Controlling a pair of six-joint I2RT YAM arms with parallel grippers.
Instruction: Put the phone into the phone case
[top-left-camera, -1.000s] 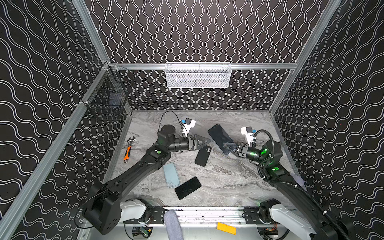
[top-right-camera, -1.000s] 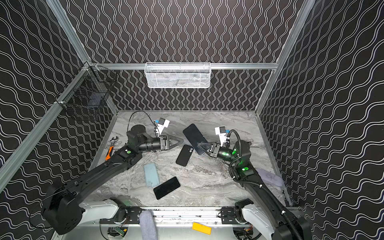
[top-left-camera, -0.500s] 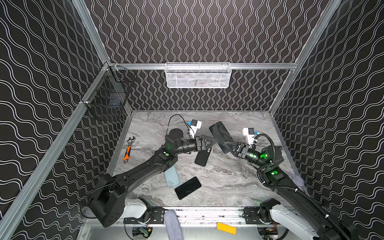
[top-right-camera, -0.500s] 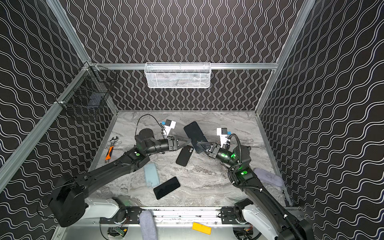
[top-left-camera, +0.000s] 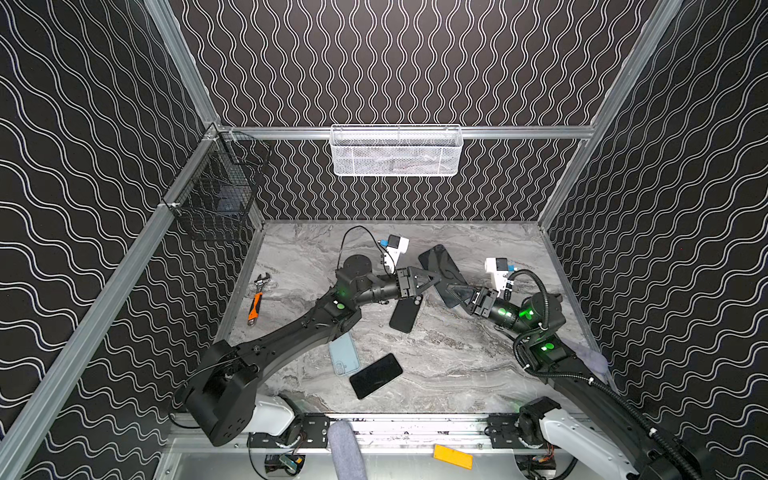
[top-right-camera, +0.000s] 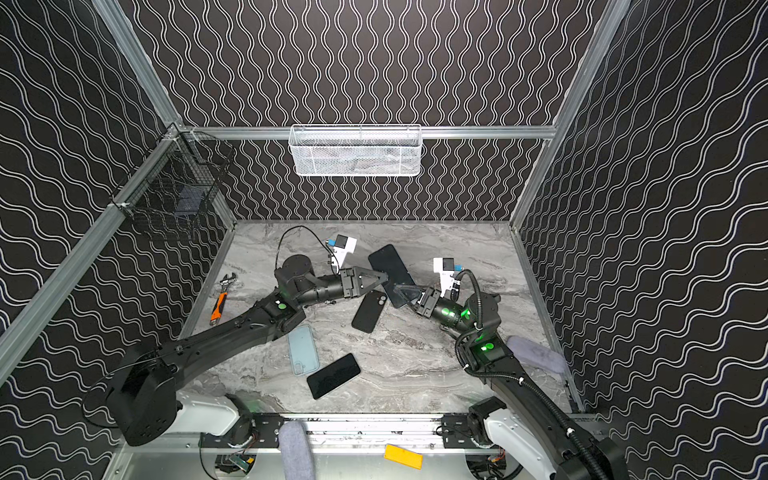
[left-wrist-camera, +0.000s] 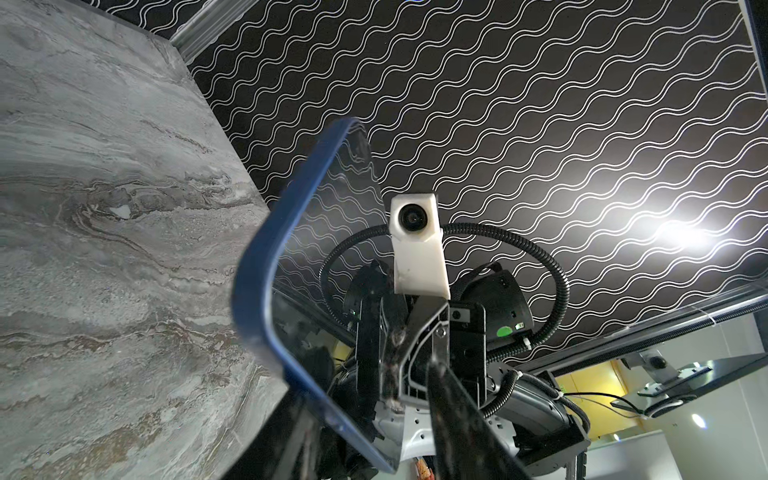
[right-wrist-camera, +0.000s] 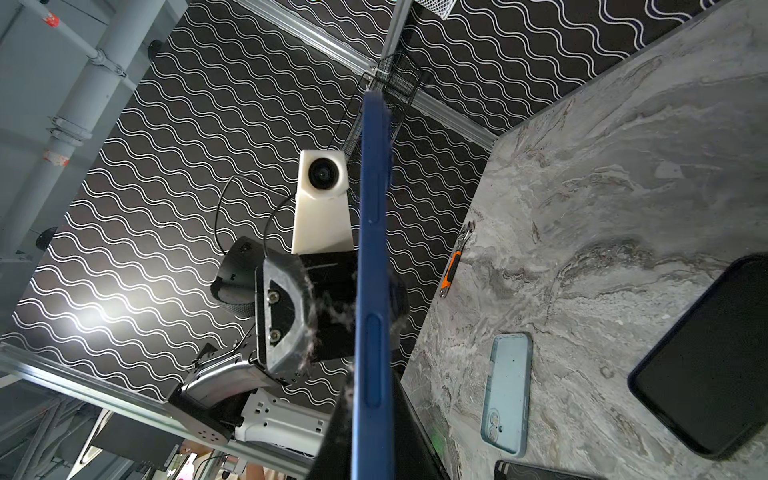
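Note:
A phone (top-left-camera: 442, 270) with a blue rim and dark screen hangs tilted above the table's middle in both top views (top-right-camera: 390, 266). My right gripper (top-left-camera: 455, 293) is shut on its lower end, the blue edge (right-wrist-camera: 372, 249) running between the fingers (right-wrist-camera: 372, 382). My left gripper (top-left-camera: 434, 279) has reached across to the phone's left side. Its jaws stand open, one on either side of the blue rim (left-wrist-camera: 257, 270), with a gap to the far finger (left-wrist-camera: 453, 411). A black phone case (top-left-camera: 405, 313) lies flat below the grippers.
A light-blue phone or case (top-left-camera: 344, 353) and a black phone (top-left-camera: 376, 375) lie nearer the front edge. An orange-handled wrench (top-left-camera: 255, 301) lies by the left wall. A white mesh basket (top-left-camera: 397, 151) and a black wire basket (top-left-camera: 218, 199) hang on the walls.
My left gripper has swung right to the held phone and its jaws have narrowed around the rim. The right gripper kept its grip and turned slightly in place.

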